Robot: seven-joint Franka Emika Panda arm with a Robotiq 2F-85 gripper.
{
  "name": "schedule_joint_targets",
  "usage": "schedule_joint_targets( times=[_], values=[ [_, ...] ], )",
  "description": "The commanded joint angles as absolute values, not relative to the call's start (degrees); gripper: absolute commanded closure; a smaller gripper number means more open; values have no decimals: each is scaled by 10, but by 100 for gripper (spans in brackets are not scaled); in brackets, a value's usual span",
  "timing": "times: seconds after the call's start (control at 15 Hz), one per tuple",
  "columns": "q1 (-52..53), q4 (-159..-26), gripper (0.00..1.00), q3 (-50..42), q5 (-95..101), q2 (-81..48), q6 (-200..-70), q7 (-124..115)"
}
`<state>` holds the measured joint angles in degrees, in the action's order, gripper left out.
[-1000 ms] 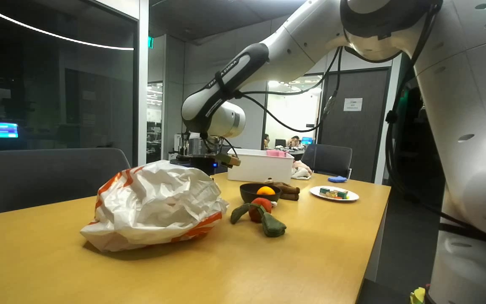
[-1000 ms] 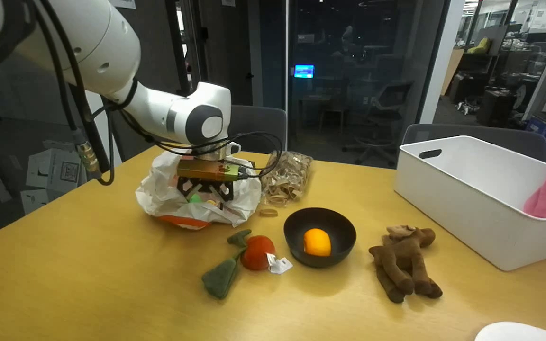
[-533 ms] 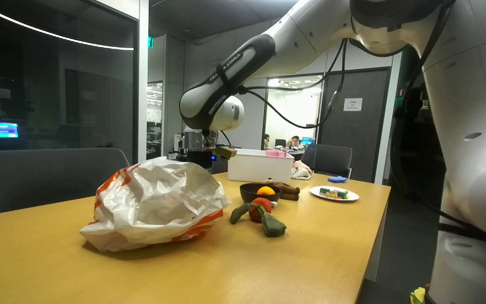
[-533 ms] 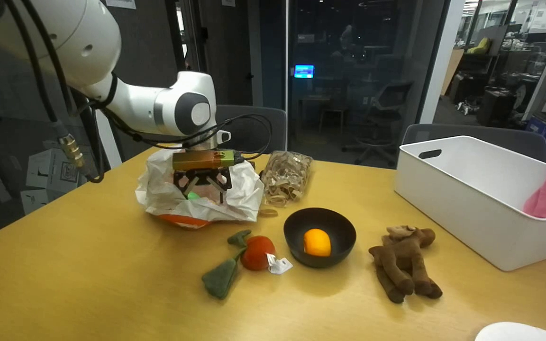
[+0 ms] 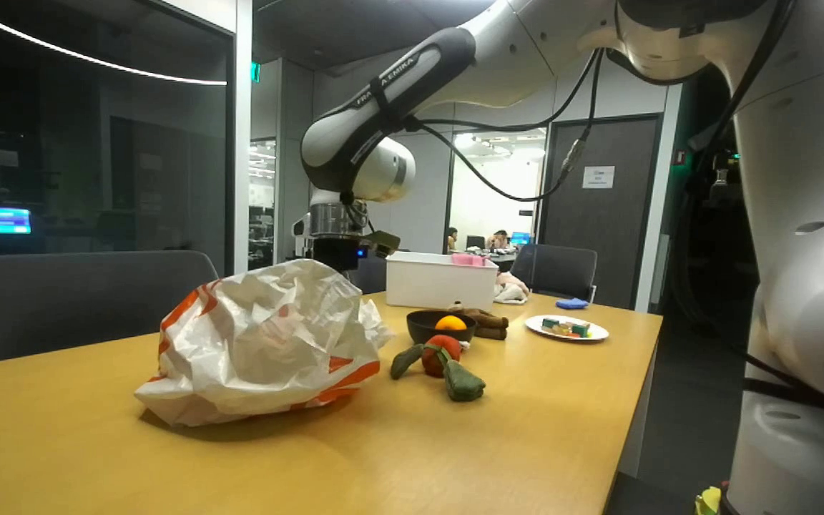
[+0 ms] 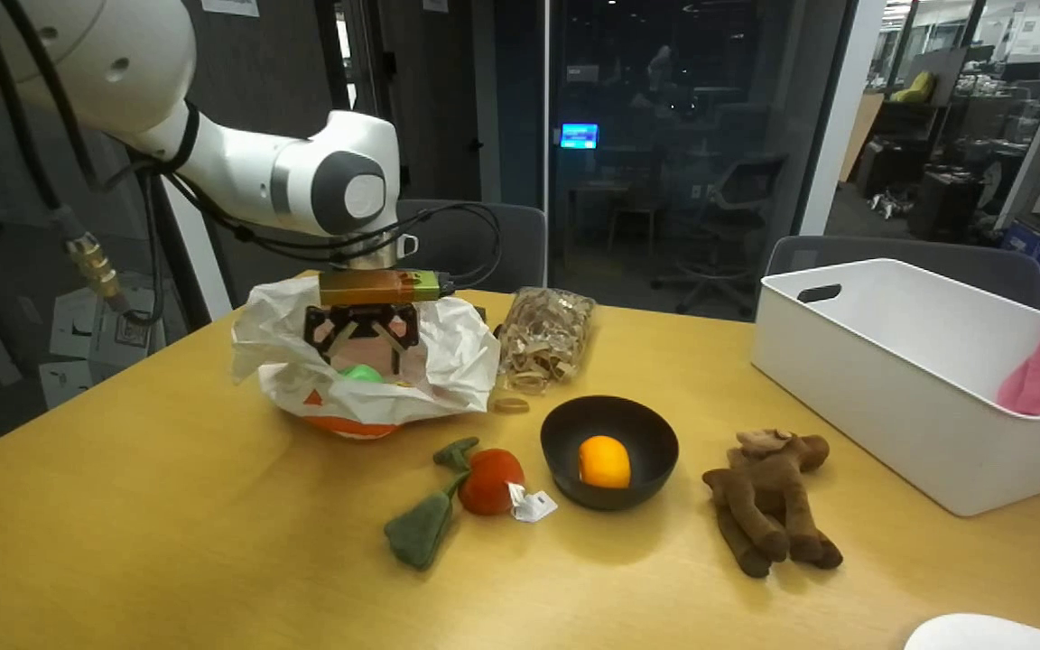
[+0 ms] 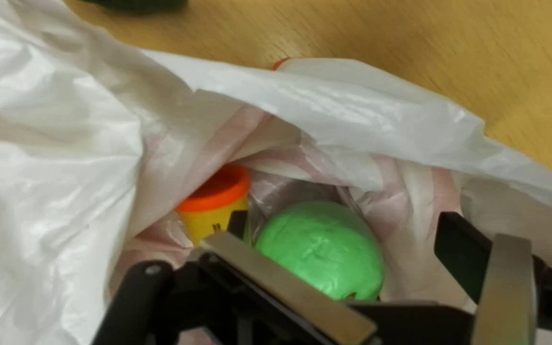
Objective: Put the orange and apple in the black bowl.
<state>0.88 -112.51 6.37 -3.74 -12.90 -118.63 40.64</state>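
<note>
At the left of the frame in an exterior view, your fingers (image 7: 505, 287) stand wide apart and grip nothing, at the mouth of the thin, crinkled white bag (image 6: 434, 397). Low in your wrist view you see, from the left, a smooth, round-lidded tub (image 7: 213, 206), then the green ball (image 7: 321, 249), most likely your apple: it lies between the fingers in the picture, nearer the left-hand one; how far below, you cannot tell. Its skin is glossy and faintly wrinkled, its shape nearly round with no clear long axis, so centring and lowering should matter more than wrist turn. Right of the bag in an exterior view, mid-frame, come a red, leafy plush (image 6: 493, 478), soft by its look, then the matt black bowl (image 6: 565, 451), the smooth orange (image 6: 604, 462) already in it, and, farther right, the brown toy animal (image 6: 768, 506).
</note>
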Motion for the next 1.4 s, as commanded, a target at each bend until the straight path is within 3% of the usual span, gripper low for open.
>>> schedule_joint_targets(
  times=[0.0, 1.2, 1.27, 1.33],
  values=[
    [9, -1137, 0, 68, -14, -137, -1241, 482],
    [-2, -1135, 0, 104, -83, -201, -1309, 687],
    [-4, -1135, 25, 105, -86, -204, -1312, 693],
    [-4, -1134, 27, 105, -85, -205, -1311, 694]
  ],
)
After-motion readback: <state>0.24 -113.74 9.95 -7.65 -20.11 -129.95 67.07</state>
